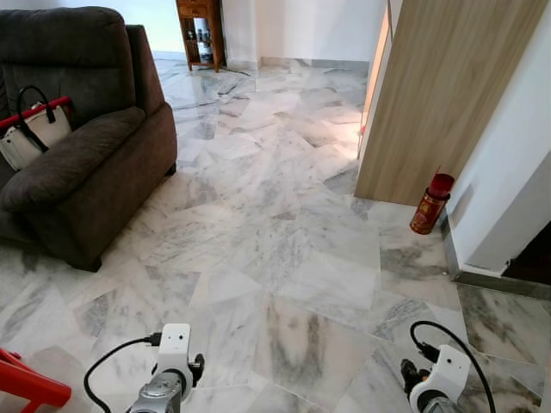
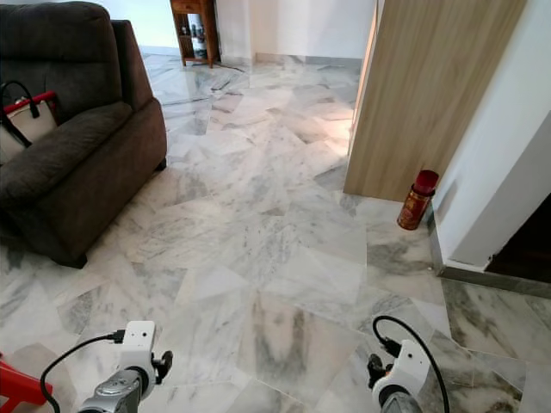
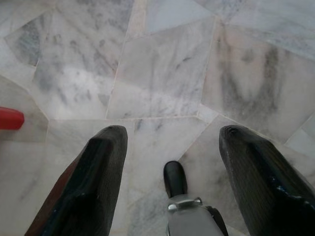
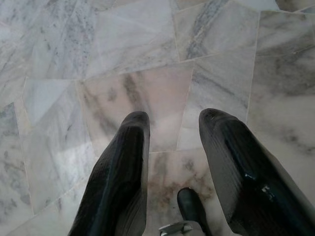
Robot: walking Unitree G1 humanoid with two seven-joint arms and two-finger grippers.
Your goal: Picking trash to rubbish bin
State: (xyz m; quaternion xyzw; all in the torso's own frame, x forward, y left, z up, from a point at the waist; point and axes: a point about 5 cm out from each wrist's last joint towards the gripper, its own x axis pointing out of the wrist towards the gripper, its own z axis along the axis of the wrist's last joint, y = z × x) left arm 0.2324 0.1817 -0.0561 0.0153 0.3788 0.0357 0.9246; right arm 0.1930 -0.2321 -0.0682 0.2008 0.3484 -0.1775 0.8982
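Observation:
A red and gold can-like container (image 1: 430, 204) stands upright on the marble floor at the right, against the foot of a wooden panel (image 1: 439, 95). It is well ahead of both arms. My left wrist (image 1: 172, 379) and right wrist (image 1: 439, 379) hang low at the near edge of the head views. The left gripper (image 3: 172, 132) is open above bare marble, with nothing between its fingers. My right gripper (image 4: 174, 118) is open too, also over bare floor.
A dark grey sofa (image 1: 86, 163) fills the left, with a white handbag (image 1: 34, 129) on its seat. A red object (image 1: 26, 383) lies on the floor at the near left. A wooden cabinet (image 1: 200, 30) stands far back. White wall (image 1: 508, 172) at right.

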